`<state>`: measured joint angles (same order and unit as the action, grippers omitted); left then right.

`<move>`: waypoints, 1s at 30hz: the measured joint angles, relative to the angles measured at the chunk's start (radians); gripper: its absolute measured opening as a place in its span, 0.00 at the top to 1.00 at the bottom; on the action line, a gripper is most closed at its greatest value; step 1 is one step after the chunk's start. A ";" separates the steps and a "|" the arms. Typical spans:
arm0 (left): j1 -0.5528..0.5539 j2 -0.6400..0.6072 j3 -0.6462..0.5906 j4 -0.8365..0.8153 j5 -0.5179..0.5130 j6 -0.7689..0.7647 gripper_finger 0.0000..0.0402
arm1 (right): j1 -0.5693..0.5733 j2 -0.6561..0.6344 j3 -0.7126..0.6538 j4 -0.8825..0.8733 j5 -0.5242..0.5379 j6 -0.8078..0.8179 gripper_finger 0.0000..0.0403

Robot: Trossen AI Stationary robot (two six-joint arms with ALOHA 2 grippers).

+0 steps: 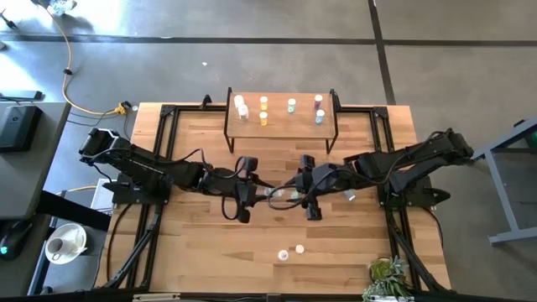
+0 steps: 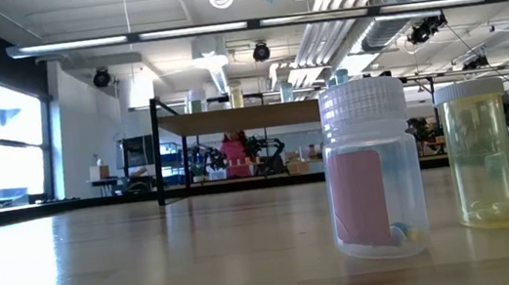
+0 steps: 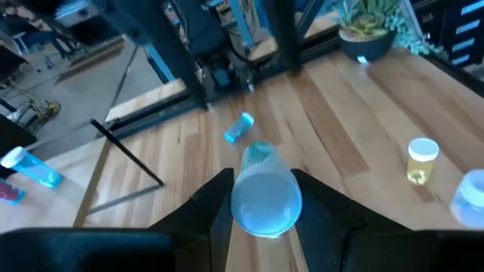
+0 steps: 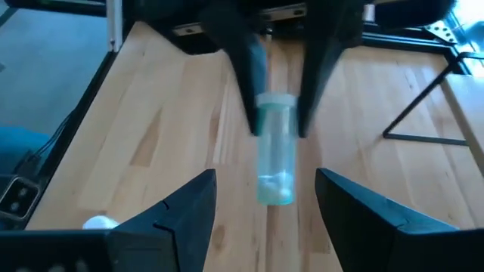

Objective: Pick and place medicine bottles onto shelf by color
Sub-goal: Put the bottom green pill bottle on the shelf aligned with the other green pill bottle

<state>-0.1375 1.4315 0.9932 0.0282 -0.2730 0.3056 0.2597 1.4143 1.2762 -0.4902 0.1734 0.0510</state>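
Overhead, both arms met at the table's middle, the left gripper (image 1: 267,193) and right gripper (image 1: 292,196) nearly touching, a pale bottle (image 1: 281,195) between them. The shelf (image 1: 282,130) behind carried several bottles; two more stood near the front edge. At table height, a pink bottle (image 2: 372,168) and a yellow bottle (image 2: 482,154) stood upright, close together. From the left wrist, its fingers (image 3: 206,204) clamped a teal bottle (image 3: 265,193); a blue bottle (image 3: 239,128) lay beyond. From the right wrist, its fingers (image 4: 185,208) stood spread, apparently clear of the held bottle.
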 joint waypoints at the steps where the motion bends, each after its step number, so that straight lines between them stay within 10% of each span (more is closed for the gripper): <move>1: 0.000 0.000 0.000 0.004 0.000 0.000 0.72 | -0.008 0.000 0.000 0.005 0.002 0.001 0.47; 30: 0.000 0.001 -0.002 0.022 -0.011 -0.025 0.72 | -0.085 0.105 0.002 0.091 -0.124 0.004 0.57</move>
<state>-0.1375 1.4326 0.9916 0.0506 -0.2840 0.2802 0.1745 1.5196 1.2778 -0.3992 0.0490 0.0551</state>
